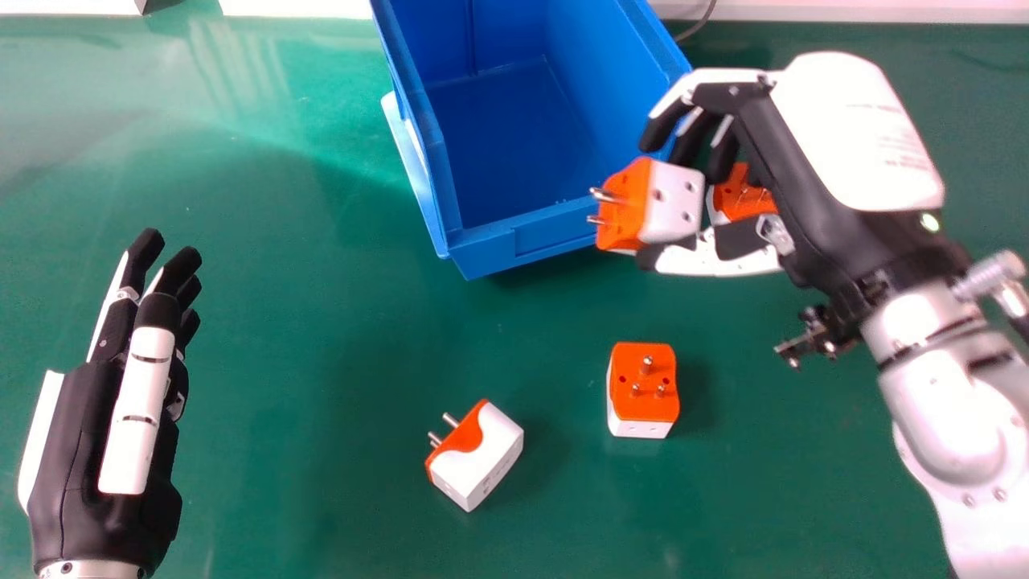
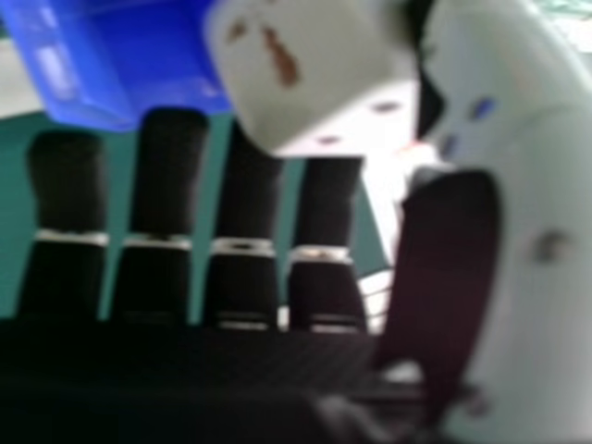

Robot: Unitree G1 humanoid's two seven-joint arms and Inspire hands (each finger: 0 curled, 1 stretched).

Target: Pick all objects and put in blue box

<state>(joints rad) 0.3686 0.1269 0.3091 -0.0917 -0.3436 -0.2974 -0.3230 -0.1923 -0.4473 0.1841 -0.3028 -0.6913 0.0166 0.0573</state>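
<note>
My right hand point(image 1: 804, 177) pinches an orange-and-white adapter point(image 1: 674, 201), blue box point(image 1: 489, 251) just beside it, two loose adapters point(image 1: 643, 390) nearer me, left hand point(image 1: 80, 458) straight-fingered

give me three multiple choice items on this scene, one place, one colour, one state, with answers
1. Where is the pins-up adapter?
a) in the blue box
b) on the table
c) in the left robot hand

2. Its colours?
a) black and yellow
b) green and grey
c) orange and white

3. The right robot hand is
a) gripping another adapter
b) holding nothing
c) lying flat

1 b: green tabletop surrounds it.
2 c: its pin face is orange, its body white.
3 a: fingers and thumb pinch it.
</note>
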